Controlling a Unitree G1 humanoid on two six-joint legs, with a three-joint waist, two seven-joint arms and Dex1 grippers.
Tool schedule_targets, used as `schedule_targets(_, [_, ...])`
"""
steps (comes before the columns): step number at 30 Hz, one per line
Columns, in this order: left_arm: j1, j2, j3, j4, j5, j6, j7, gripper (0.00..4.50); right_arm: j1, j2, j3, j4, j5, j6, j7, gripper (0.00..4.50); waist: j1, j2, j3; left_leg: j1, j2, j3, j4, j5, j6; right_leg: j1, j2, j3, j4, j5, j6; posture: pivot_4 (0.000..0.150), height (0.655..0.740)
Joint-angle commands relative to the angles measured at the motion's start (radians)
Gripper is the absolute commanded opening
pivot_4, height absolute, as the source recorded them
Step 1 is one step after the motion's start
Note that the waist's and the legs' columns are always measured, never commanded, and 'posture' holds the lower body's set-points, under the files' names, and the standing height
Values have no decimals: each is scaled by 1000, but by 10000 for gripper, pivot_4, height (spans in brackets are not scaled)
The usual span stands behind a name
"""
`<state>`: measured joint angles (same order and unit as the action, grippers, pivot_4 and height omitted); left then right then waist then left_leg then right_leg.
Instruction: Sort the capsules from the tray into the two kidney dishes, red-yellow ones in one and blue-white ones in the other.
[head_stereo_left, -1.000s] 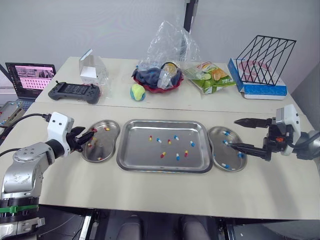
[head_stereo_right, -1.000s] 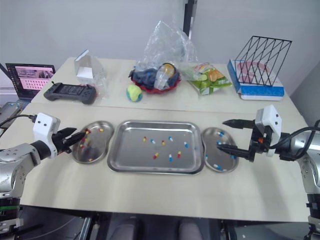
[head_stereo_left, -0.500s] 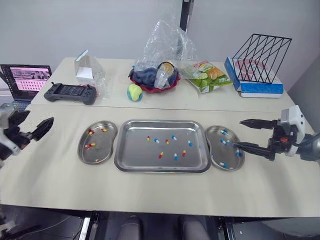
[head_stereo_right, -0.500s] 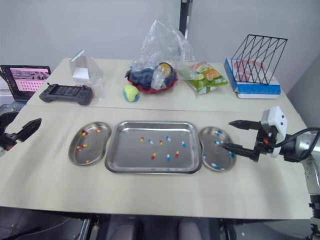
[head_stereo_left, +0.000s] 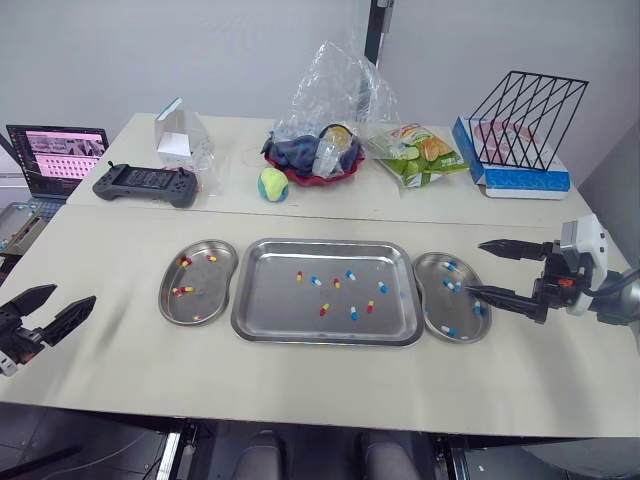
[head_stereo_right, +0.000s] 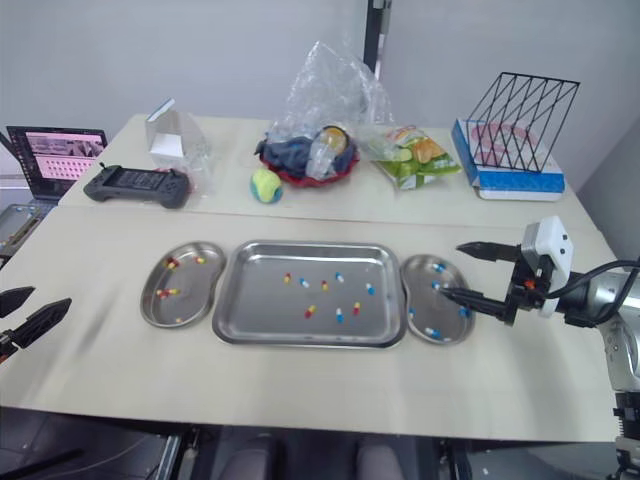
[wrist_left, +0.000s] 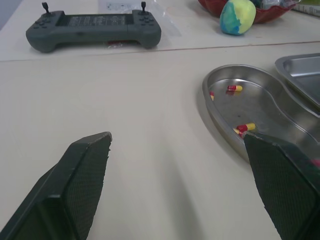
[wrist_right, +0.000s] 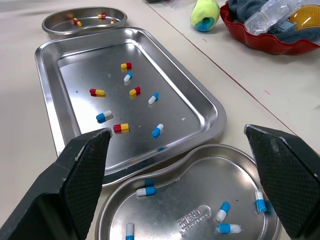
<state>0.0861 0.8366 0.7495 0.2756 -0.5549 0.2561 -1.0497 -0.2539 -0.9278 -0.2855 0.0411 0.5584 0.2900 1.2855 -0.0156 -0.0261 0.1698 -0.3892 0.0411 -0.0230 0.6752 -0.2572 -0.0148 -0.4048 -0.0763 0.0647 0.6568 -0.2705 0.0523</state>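
Observation:
The steel tray (head_stereo_left: 275, 310) lies mid-table with several red-yellow and blue-white capsules (head_stereo_left: 352, 313) scattered in it. The left kidney dish (head_stereo_left: 200, 312) holds a few red-yellow capsules (wrist_left: 235, 88). The right kidney dish (head_stereo_left: 432, 295) holds several blue-white capsules (wrist_right: 224, 207). My left gripper (head_stereo_left: 75, 293) is open and holds nothing, well left of the left dish by the table's front-left edge. My right gripper (head_stereo_left: 474, 268) is open and holds nothing, its fingertips at the right dish's outer rim.
A laptop is beyond the table's left edge; along the back of the table are a game controller (head_stereo_left: 146, 185), a clear box (head_stereo_left: 180, 135), a yellow-green ball (head_stereo_left: 274, 184), a red bowl under a plastic bag (head_stereo_left: 315, 160), a snack bag (head_stereo_left: 420, 152) and a wire rack (head_stereo_left: 525, 118).
My left gripper has drawn back from over the left dish to the table's front-left edge. The right gripper has shifted slightly right and stays open. The camera view has barely shifted.

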Motion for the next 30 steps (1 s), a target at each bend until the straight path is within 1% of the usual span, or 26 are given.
schedule_targets(1, [-13, 2, 25, 0, -22, -26, 8, 44269, -15, -8, -20, 0, -1, -24, 6, 45000, 1, 0, 0, 0, 0, 0, 0, 0, 0, 0, 0, 0, 0, 0, 0, 1500, 7174])
schedule_targets(14, [-37, 25, 30, 11, -36, -25, -8, 44269, -7, -4, -23, -5, 1, -25, 9, 45000, 1, 0, 0, 0, 0, 0, 0, 0, 0, 0, 0, 0, 0, 0, 0, 1500, 7174])
schedule_targets(17, [-65, 17, 34, -47, -99, 40, -7, 44269, -11, -5, -20, -6, 2, -22, 11, 45000, 3, 0, 0, 0, 0, 0, 0, 0, 0, 0, 0, 0, 0, 0, 0, 1500, 7174])
schedule_targets(20, [-90, 19, -16, -163, -154, 129, -3, 44269, -11, -6, -20, -16, 5, -15, 10, 45000, 2, 0, 0, 0, 0, 0, 0, 0, 0, 0, 0, 0, 0, 0, 0, 1500, 7174])
schedule_targets(23, [-119, 12, -71, -257, -176, 194, 27, 44269, -8, -5, -22, -25, 7, -11, 8, 45000, 1, 0, 0, 0, 0, 0, 0, 0, 0, 0, 0, 0, 0, 0, 0, 1500, 7174])
schedule_targets(25, [-156, 5, -148, -318, -164, 242, 75, 44269, -4, -4, -24, -37, 10, -6, 3, 45000, 2, 0, 0, 0, 0, 0, 0, 0, 0, 0, 0, 0, 0, 0, 0, 1500, 7174])
schedule_targets(27, [-204, -26, -219, -365, -129, 245, 144, 44269, 4, -2, -27, -46, 11, -6, -2, 45000, 2, 0, 0, 0, 0, -1, 0, 0, 0, 0, 0, 0, 0, 0, 0, 1500, 7174])
schedule_targets(28, [-231, -53, -243, -390, -141, 268, 186, 44269, 9, 0, -31, -54, 12, -6, -6, 45000, 2, 0, 0, 0, -1, -1, 0, 0, 0, 0, 0, 0, 0, 0, 0, 1500, 7174])
schedule_targets(30, [-285, -107, -334, -458, -125, 298, 264, 44269, 26, 4, -42, -79, 22, 3, -18, 45000, 3, 0, 0, 0, -1, -1, 0, 0, 0, 1, 0, 0, 0, 0, 0, 1500, 7174])
